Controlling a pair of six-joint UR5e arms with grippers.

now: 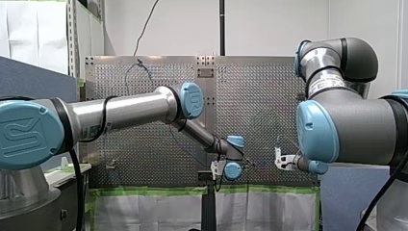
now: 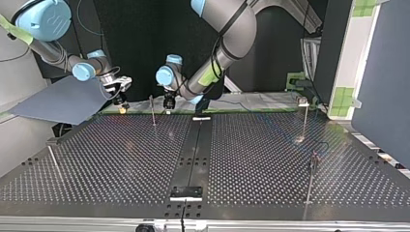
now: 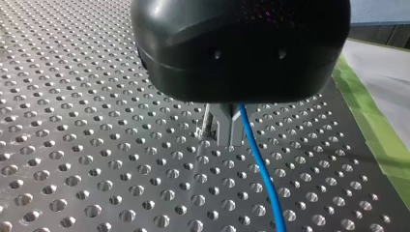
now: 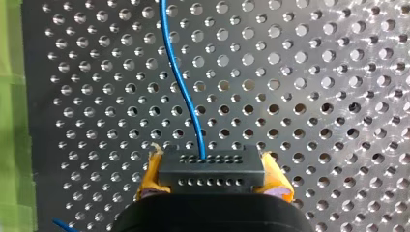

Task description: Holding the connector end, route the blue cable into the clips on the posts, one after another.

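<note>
Right jaws clamp the connector (image 4: 211, 171) of the blue cable (image 4: 180, 79)

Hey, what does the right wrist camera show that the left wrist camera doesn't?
Only the right wrist view shows the black connector clamped by my right gripper, between its yellow pads, with the blue cable leaving it ahead of the gripper. Only the left wrist view shows my left gripper and its black housing, with the cable passing close beside it. Both show the blue cable, the perforated table and green tape along its edge.
</note>
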